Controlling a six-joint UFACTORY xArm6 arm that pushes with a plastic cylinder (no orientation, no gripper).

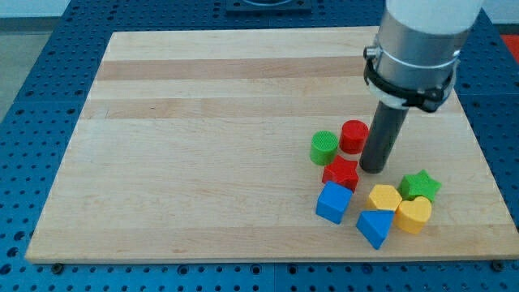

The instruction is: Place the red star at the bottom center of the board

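Camera view shows a wooden board [203,122] lying on a blue perforated tabletop [32,81], with all the blocks gathered toward the view's lower right. There are no fingers on this arm, just a dark rod, and my tip [372,169] rests on the board just right of the red star [340,173], close enough that I cannot tell if they touch. A red cylinder [353,135] stands just left of the rod, with a green cylinder [323,148] beside it. Below the star sits a blue cube [333,202]. Further right cluster a yellow hexagon [383,197], a blue triangular block [375,227], a yellow heart [414,215] and a green star [421,185].
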